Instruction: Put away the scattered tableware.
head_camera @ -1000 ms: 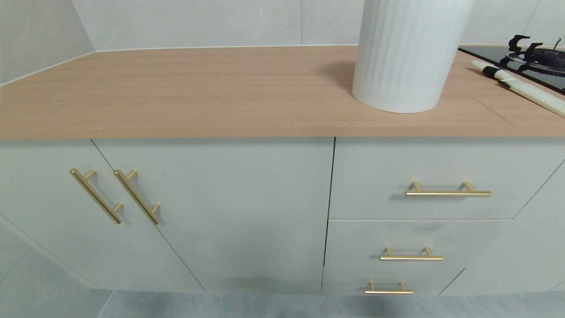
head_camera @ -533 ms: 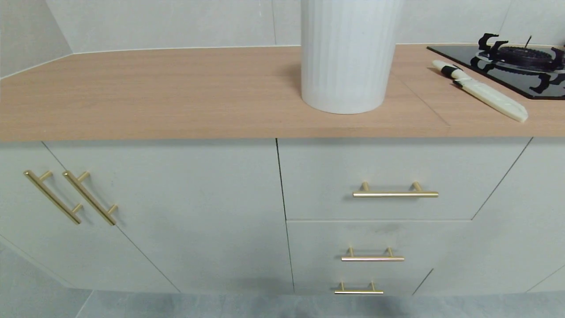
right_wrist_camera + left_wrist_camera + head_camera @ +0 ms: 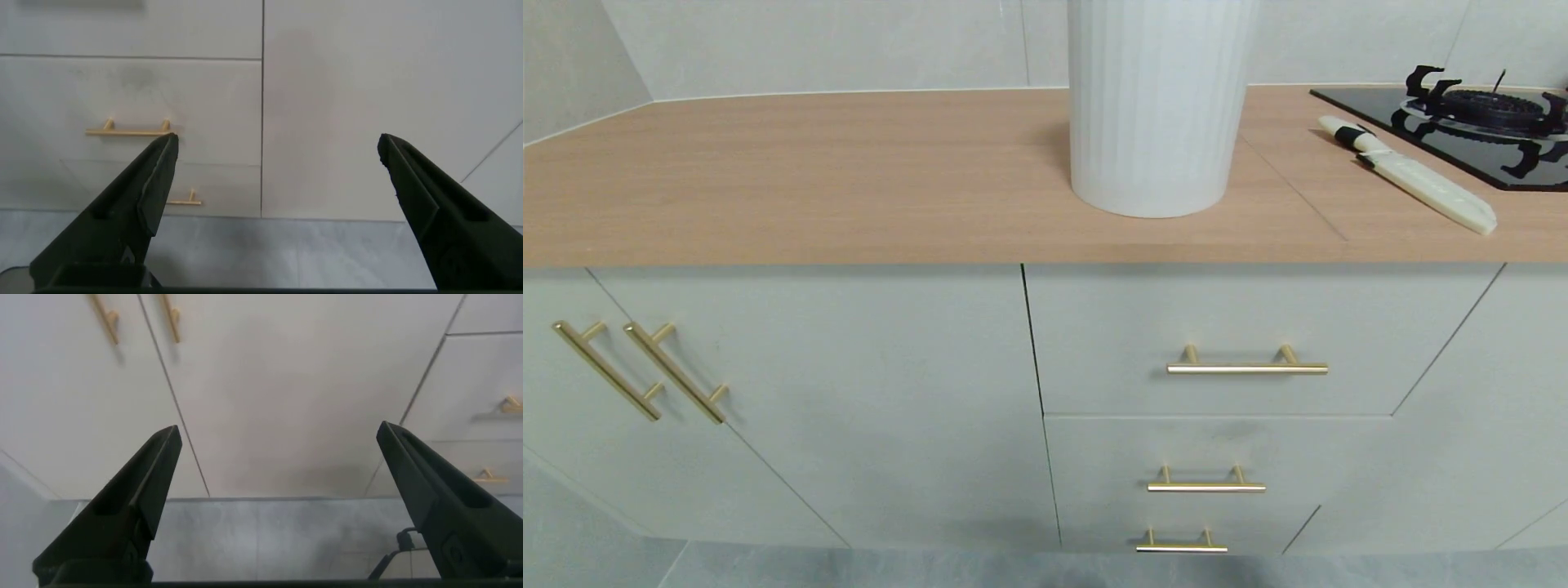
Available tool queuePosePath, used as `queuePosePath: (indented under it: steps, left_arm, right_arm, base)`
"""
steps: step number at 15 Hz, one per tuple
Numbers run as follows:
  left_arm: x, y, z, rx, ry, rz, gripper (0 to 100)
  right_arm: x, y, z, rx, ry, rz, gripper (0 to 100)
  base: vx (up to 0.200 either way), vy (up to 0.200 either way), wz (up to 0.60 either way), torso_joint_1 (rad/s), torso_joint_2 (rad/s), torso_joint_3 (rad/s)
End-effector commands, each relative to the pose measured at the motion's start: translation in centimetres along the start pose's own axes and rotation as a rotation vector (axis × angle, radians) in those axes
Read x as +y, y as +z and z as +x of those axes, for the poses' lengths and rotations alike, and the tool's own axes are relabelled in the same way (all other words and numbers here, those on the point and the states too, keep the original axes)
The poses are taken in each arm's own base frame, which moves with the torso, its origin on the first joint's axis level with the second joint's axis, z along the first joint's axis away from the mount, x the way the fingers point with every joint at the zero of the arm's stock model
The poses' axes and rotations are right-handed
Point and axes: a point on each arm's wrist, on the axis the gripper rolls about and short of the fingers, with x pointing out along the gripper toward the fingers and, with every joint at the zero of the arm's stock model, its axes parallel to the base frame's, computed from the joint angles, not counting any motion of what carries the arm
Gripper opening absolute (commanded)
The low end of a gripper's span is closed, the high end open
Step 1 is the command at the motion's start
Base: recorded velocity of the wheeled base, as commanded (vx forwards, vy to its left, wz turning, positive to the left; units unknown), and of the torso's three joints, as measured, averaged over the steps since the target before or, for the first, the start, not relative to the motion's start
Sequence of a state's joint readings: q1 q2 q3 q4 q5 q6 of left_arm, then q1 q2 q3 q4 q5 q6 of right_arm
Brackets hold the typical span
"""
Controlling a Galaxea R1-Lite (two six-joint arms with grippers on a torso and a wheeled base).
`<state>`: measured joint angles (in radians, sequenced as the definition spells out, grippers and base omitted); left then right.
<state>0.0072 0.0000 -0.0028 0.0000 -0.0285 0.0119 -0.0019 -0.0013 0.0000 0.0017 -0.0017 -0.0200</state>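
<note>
A knife (image 3: 1409, 173) is left lying on a wooden countertop (image 3: 809, 180) above closed cabinet fronts (image 3: 874, 392).

The cabinet fronts are fitted with gold bar handles (image 3: 1247, 368), and three drawers (image 3: 1217, 327) are stacked at the right. A tall white ribbed container (image 3: 1156, 106) is stood on the countertop near its front edge, and a black hob (image 3: 1372, 104) is set in at the far right. The knife is laid flat between them, just beside the hob. The left gripper (image 3: 278, 431) and right gripper (image 3: 278, 142) are held low before the fronts, each with fingers spread wide apart.
</note>
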Motion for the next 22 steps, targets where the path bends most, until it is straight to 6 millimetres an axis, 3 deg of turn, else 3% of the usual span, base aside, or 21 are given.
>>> queuePosePath:
  steps: [1,6,22]
  left_arm:
    - [0.00,0.03,0.01,0.000,0.000,0.000,100]
    - [0.00,0.01,0.01,0.001,0.000,0.000,100]
    - [0.00,0.01,0.01,0.001,0.000,0.000,100]
  right_arm:
    - [0.00,0.01,0.02,0.003,0.001,0.000,100]
    - [0.00,0.00,0.01,0.001,0.001,-0.001,100]
    - [0.00,0.01,0.02,0.003,0.002,-0.001,100]
  base:
    - [0.200,0.000,0.00,0.002,0.00,0.017]
    - [0.200,0.000,0.00,0.006,0.01,0.003]
    - [0.000,0.000,0.00,0.015,-0.04,-0.024]
